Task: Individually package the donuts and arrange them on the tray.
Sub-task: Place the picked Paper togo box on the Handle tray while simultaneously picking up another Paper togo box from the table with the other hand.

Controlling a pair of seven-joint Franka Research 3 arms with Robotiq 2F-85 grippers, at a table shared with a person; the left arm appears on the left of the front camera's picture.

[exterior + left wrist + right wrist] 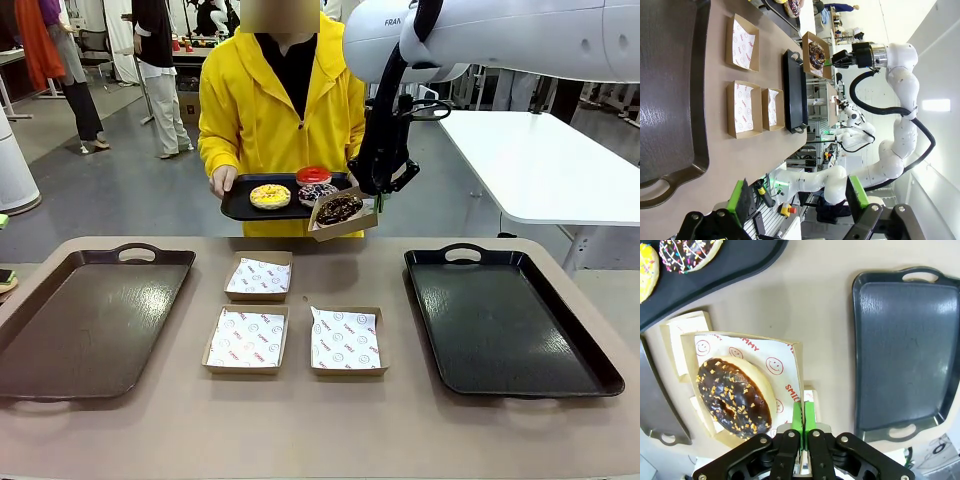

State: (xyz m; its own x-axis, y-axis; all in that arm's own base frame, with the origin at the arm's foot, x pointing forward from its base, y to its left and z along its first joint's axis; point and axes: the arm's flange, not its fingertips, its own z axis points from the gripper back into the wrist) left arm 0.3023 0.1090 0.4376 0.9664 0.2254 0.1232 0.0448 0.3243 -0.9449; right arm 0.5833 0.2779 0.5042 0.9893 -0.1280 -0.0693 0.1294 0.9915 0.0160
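Green pads [797, 417] of your right gripper [803, 415] pinch the rim of the cardboard box [799, 370] holding the chocolate donut [735, 397], aloft beside the person's tray [240, 205]. Keep it level on the way to the right-hand tray [900, 350]; your left gripper [800, 195] hangs open, idle.

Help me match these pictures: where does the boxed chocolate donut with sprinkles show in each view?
Front view: chocolate ring donut with sprinkles, boxed, upper centre.
Left wrist view: top centre.
Right wrist view: lower left.
Shared landmark: the black plastic tray on the robot's right.
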